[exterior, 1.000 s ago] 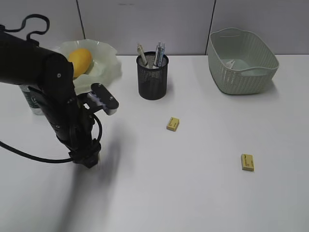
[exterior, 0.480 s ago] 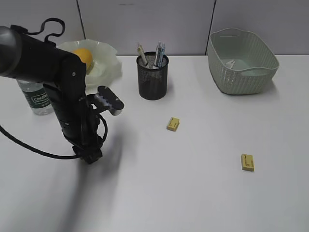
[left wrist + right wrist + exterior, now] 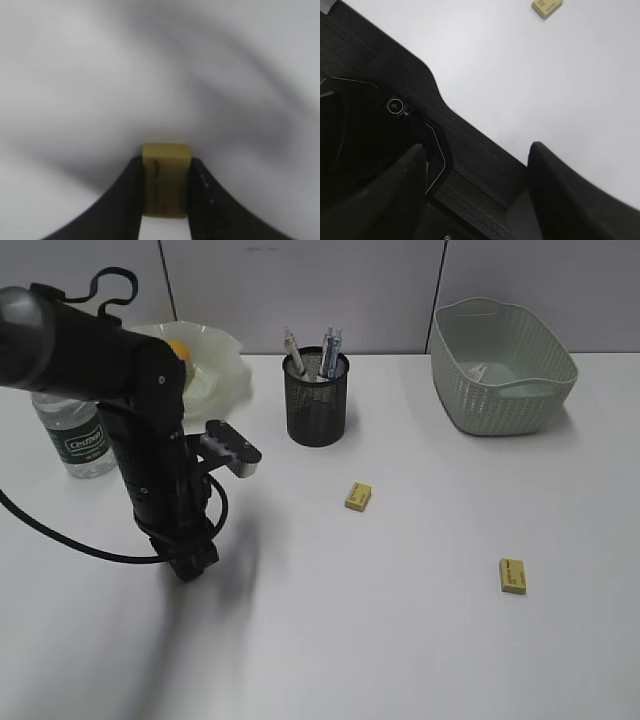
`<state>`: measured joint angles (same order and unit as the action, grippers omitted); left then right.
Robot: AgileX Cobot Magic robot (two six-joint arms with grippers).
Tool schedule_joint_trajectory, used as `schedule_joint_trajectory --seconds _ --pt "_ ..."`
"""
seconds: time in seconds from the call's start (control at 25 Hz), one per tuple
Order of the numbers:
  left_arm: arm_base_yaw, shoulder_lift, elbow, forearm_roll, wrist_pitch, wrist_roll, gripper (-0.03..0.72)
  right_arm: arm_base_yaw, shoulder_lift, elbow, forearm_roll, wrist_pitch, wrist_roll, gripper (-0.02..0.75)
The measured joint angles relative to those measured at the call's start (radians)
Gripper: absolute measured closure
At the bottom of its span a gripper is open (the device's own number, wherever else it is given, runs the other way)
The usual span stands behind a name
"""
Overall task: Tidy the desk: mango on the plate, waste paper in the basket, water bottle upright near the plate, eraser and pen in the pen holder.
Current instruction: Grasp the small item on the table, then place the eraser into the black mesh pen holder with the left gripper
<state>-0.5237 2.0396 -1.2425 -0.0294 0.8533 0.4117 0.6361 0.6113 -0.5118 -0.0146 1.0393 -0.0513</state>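
Exterior view, far left: the water bottle (image 3: pixel 80 438) stands upright on the desk (image 3: pixel 400 620), just left of the plate (image 3: pixel 215 365) and partly hidden behind the left arm.
Plate: at the back left of the desk; the mango (image 3: pixel 180 350) lies on it, only a sliver showing past the arm.
Left arm: black, reaching steeply down to the desk in front of the plate, its tip low over the surface and casting a dark shadow towards the front.
Left gripper (image 3: pixel 165 187): in the left wrist view the two black fingers (image 3: pixel 127 200) press on either side of a yellow eraser (image 3: pixel 165 185), clamped on it; the background is blurred white desk.
Pen holder (image 3: pixel 316 400): back centre, right of the plate, with several pens (image 3: pixel 331 345) standing in it.
Second eraser (image 3: pixel 358 496): lies flat on the desk in front of the pen holder and a little to its right, apart from it.
Third eraser (image 3: pixel 513 576): lies further right and nearer the front, well apart from the others.
Basket (image 3: pixel 503 390): back right corner; a bit of white waste paper (image 3: pixel 478 371) shows inside.
Right gripper (image 3: pixel 477 182): seen only in the right wrist view, fingers (image 3: pixel 560 190) spread apart and holding nothing, hanging over the dark edge beside the desk; one eraser sits at the top of that view.
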Motion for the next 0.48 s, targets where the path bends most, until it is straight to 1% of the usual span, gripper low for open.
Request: schedule_joint_trajectory --seconds 0.08,0.24,0.4,0.48 --pt "-0.005 0.001 -0.036 -0.028 0.055 0.0 0.484 0.0 0.0 0.001 0.0 0.0 0.0 0.237" --pt "-0.006 -0.032 -0.169 -0.044 0.141 0.0 0.485 0.0 0.0 0.003 0.0 -0.001 0.0 0.237" --pt "-0.006 -0.061 -0.345 -0.047 0.13 0.0 0.485 0.0 0.0 0.004 0.0 -0.001 0.001 0.237" --pt "-0.006 -0.063 -0.431 -0.06 0.082 0.0 0.485 0.0 0.0 0.004 0.0 -0.001 0.001 0.237"
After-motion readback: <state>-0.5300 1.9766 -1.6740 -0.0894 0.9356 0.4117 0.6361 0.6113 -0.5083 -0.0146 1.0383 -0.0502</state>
